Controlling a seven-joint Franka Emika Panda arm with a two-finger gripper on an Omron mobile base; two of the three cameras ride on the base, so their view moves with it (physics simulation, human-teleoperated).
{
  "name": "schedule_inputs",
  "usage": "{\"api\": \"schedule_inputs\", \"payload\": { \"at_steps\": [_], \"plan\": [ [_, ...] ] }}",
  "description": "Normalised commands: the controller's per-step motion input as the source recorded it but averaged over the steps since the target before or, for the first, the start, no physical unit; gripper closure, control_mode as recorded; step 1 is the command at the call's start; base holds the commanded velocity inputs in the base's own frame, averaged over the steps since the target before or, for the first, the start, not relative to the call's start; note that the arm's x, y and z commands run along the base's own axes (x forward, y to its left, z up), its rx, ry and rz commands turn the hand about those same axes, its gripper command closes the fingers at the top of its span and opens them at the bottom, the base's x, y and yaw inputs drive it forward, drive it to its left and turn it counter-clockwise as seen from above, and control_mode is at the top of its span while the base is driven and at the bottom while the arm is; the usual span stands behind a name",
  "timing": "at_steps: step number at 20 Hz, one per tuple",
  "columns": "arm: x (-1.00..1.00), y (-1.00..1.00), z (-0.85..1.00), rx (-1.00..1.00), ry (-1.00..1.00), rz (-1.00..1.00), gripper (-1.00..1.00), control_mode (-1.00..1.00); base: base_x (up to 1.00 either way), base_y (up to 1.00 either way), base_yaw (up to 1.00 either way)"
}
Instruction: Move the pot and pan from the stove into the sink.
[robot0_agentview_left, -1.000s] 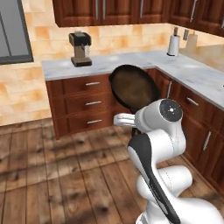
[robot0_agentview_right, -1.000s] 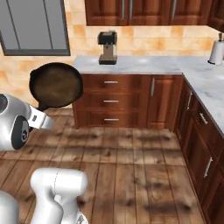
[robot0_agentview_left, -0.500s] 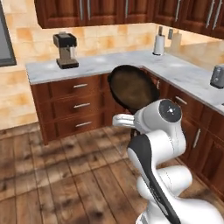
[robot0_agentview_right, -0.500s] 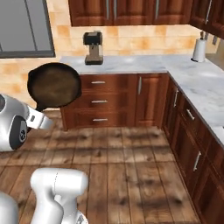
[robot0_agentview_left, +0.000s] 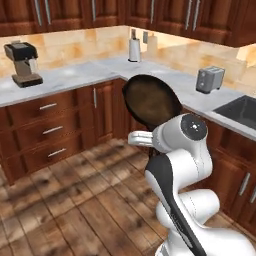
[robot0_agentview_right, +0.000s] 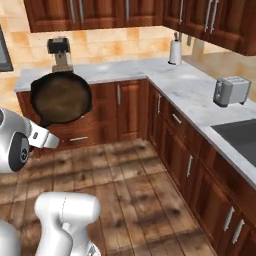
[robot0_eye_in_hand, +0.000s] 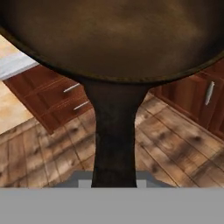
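The gripper (robot0_eye_in_hand: 114, 181) is clamped tight on the long black handle of the pan (robot0_agentview_left: 151, 102), jaws nearly closed around it. The pan is held in the air, tilted so its brownish inner face shows, above the wooden floor (robot0_agentview_right: 135, 190) in front of the corner cabinets. The sink (robot0_agentview_right: 240, 136), taken as landmark, lies well apart from the pan. A toaster (robot0_agentview_right: 230, 90) stands on the marble counter (robot0_agentview_right: 190, 95) near the sink.
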Motion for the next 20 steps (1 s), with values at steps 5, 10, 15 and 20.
{"api": "schedule_inputs", "payload": {
  "at_steps": [5, 10, 15, 20],
  "plan": [
    [0.00, 0.00, 0.00, 0.00, 0.00, 0.00, 1.00, 1.00, 0.00, 0.00, -0.43],
    [0.00, 0.00, 0.00, 0.00, 0.00, 0.00, 1.00, 1.00, 0.00, 0.00, -0.40],
    [0.00, 0.00, 0.00, 0.00, 0.00, 0.00, 1.00, 1.00, 0.00, -0.03, -0.38],
    [0.00, 0.00, 0.00, 0.00, 0.00, 0.00, 1.00, 1.00, 0.00, -0.01, -0.37]
  ]
}}
